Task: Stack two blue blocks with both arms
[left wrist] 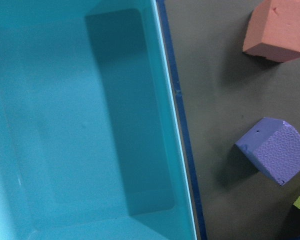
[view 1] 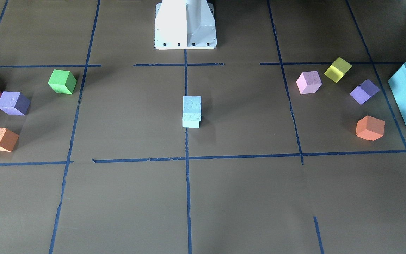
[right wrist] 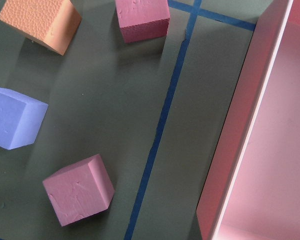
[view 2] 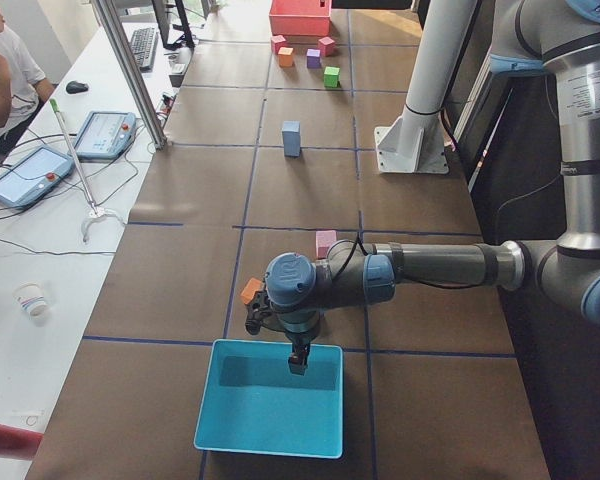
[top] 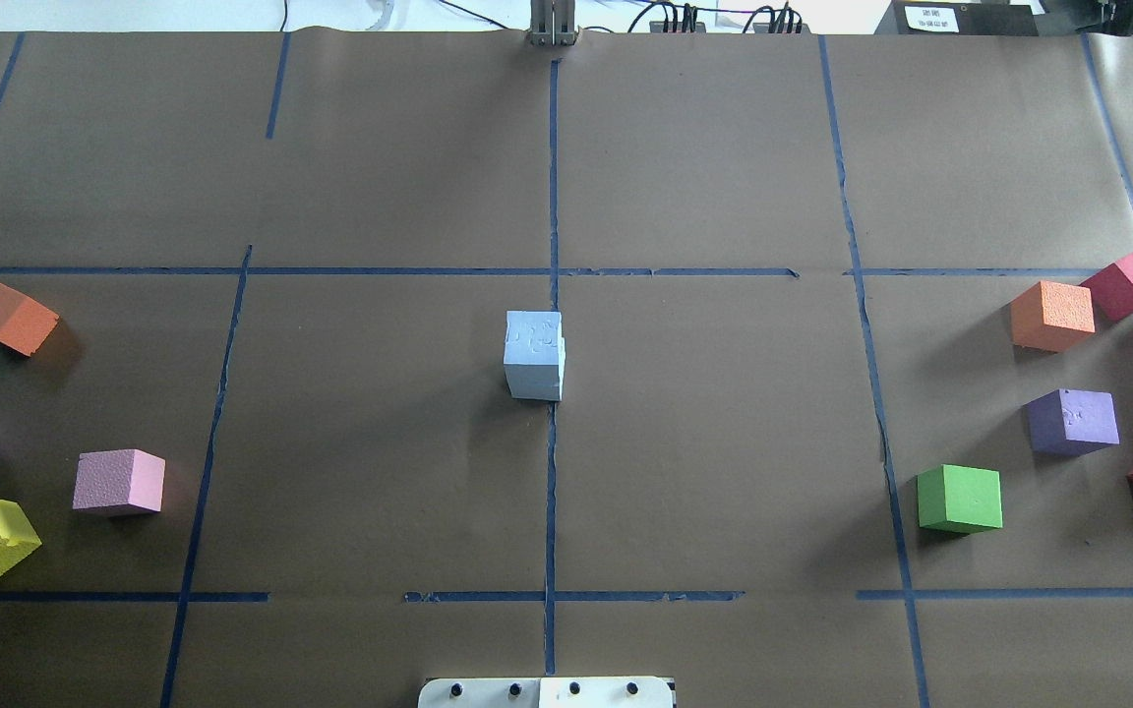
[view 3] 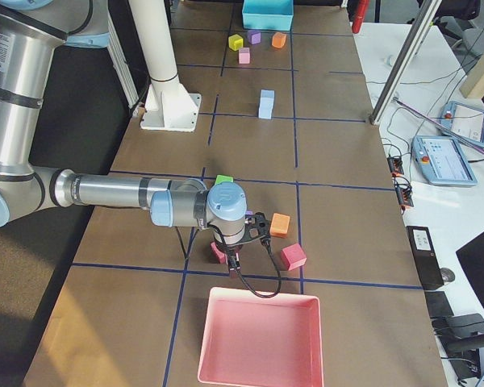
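Exterior left: stacked blue blocks (view 2: 291,138), well apart from left fingers (view 2: 298,364) and right fingers (view 3: 231,259); cannot tell grip.

2 opposed high views share the blue blocks (view 1: 191,112); wrist cameras look down closely.

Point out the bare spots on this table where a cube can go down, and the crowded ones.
Bare: the brown paper between the stack of two sky-blue foam cubes and the pink foam cube; likewise between the stack and the green foam cube; the whole far row. Crowded: both table ends.
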